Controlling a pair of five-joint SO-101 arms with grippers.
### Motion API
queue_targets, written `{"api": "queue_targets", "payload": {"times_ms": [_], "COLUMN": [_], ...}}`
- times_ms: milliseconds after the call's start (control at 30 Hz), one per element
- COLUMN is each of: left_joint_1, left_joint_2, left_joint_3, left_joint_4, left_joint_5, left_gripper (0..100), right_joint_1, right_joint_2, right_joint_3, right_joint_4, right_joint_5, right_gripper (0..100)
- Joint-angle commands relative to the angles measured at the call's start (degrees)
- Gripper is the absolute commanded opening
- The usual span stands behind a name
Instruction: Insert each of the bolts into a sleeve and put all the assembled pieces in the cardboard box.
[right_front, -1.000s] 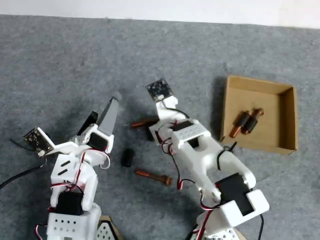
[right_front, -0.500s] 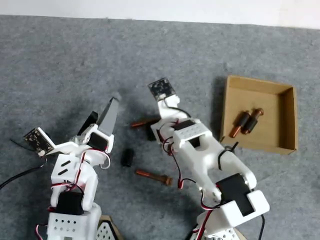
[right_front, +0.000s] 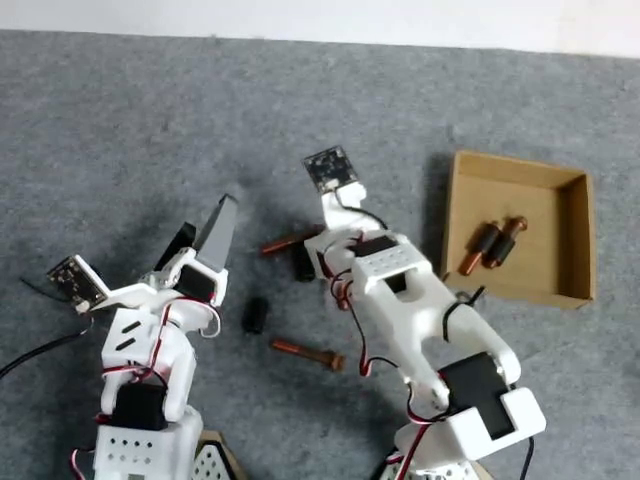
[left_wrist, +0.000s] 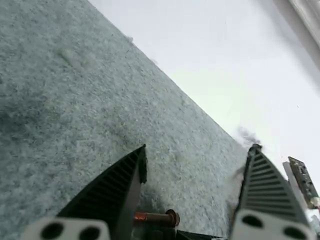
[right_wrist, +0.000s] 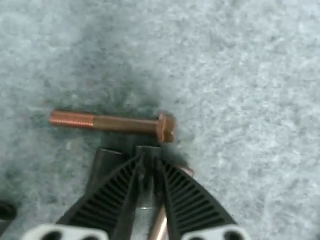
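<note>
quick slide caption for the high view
Mid-task: two assembled pieces in the box, three bolts and two sleeves left on the mat.

Bolts, sleeves and cardboard box: positions on record.
A copper bolt (right_wrist: 112, 122) lies flat just beyond the tips of the right gripper (right_wrist: 148, 167), its hex head nearest them. A black sleeve (right_front: 302, 262) lies just beside those tips. A second sleeve (right_front: 255, 315) and a second bolt (right_front: 308, 351) lie loose and apart, behind that gripper. The cardboard box (right_front: 560, 185), well off to its side, holds two assembled pieces (right_front: 484, 242) side by side.
</note>
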Motion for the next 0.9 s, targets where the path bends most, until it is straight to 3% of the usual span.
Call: {"api": "queue_targets", "payload": {"times_ms": [0, 300, 867], "left_joint_1": [-0.22, -0.22, -0.22], "left_joint_2": [-0.92, -0.92, -0.92], "left_joint_3": [-0.22, -0.13, -0.13], "left_joint_4": [-1.67, -1.67, -1.58], "left_joint_5": [-0.44, -0.53, -0.62], "left_gripper": [29, 29, 29], "right_joint_1": [0.66, 0.57, -1.01], "right_joint_2": [-0.31, 0.04, -0.40], "right_joint_3": [-0.66, -1.01, -1.01], "right_joint_4": [1.01, 9.80, 9.98], "right_joint_5": [0.53, 0.53, 4.66], "right_gripper": [0.5, 0.6, 0.6]}}
